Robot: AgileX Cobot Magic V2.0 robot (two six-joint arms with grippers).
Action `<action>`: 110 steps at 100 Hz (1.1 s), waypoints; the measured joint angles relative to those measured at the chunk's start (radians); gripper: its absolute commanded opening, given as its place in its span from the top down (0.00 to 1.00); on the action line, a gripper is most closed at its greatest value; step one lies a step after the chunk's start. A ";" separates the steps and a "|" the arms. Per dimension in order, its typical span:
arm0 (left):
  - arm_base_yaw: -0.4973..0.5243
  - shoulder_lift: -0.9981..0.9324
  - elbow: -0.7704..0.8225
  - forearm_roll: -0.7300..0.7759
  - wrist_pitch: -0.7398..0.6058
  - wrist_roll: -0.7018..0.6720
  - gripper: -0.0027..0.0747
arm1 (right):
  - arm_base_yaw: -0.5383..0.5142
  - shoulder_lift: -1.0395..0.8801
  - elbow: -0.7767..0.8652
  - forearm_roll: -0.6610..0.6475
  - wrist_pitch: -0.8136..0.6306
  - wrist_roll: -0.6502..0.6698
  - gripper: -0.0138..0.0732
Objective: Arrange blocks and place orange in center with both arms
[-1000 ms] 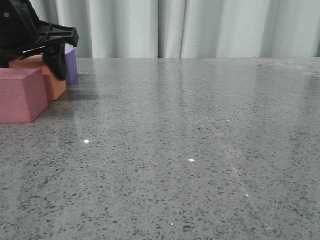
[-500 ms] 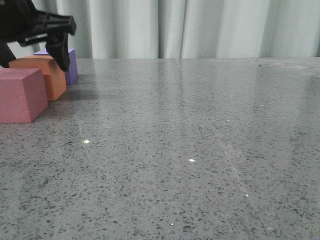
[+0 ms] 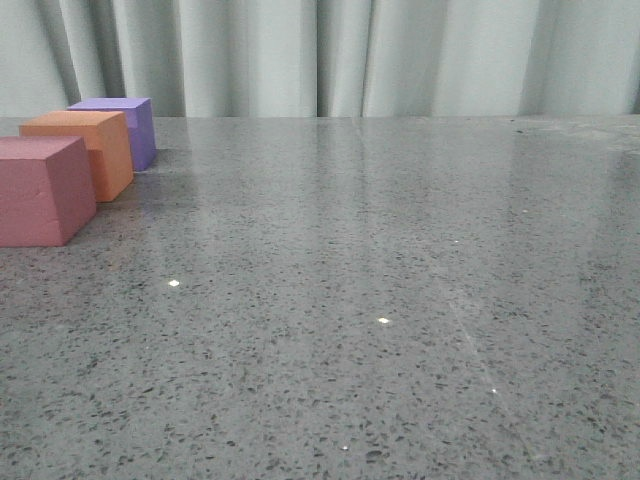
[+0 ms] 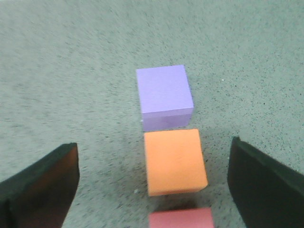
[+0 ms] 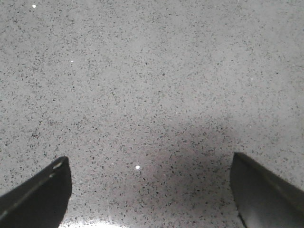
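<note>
Front view showing three cubes sitting in a receding row at the table's (image 3: 380, 300) 10 o'clock corner: pink-red cube (image 3: 40, 190) nearest the camera, orange cube (image 3: 85, 150) behind it in the middle, purple cube (image 3: 125, 125) farthest back, toward the pale curtain (image 3: 350, 55). Overlapping one another from this angle, so contact between neighbours impossible to judge here. Catching a few small bright glints on the grey speckled surface.

Left wrist view looking down at a slant on the same row. Purple cube (image 4: 164, 95) and orange cube (image 4: 174, 160) lying just beside each other, a thin strip of shadow between them, touching or not being unclear. Pink-red cube (image 4: 180, 218) only partly showing at the frame edge, close to the orange one. Left gripper (image 4: 154, 185) hanging above the cubes with fingers (image 4: 42, 185) spread wide apart, wider than the row, gripping nothing and touching no cube.

Right wrist view showing only bare speckled table (image 5: 152, 85) under the right gripper (image 5: 152, 190), its fingers (image 5: 266, 190) likewise spread wide and holding nothing, a soft shadow lying between them.

Neither gripper appearing in the front view.
</note>
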 measured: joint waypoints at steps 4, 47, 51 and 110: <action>0.000 -0.032 0.000 0.005 0.025 0.006 0.18 | 0.000 0.000 0.000 0.000 0.000 0.000 0.08; 0.000 -0.370 0.243 0.039 0.071 0.015 0.18 | 0.000 0.000 0.000 0.000 0.000 0.000 0.08; 0.000 -0.408 0.286 0.037 0.071 0.015 0.18 | 0.000 0.000 0.000 0.000 0.000 0.000 0.08; 0.000 -0.791 0.676 -0.043 0.067 -0.008 0.18 | 0.000 0.000 0.000 0.030 0.014 0.000 0.08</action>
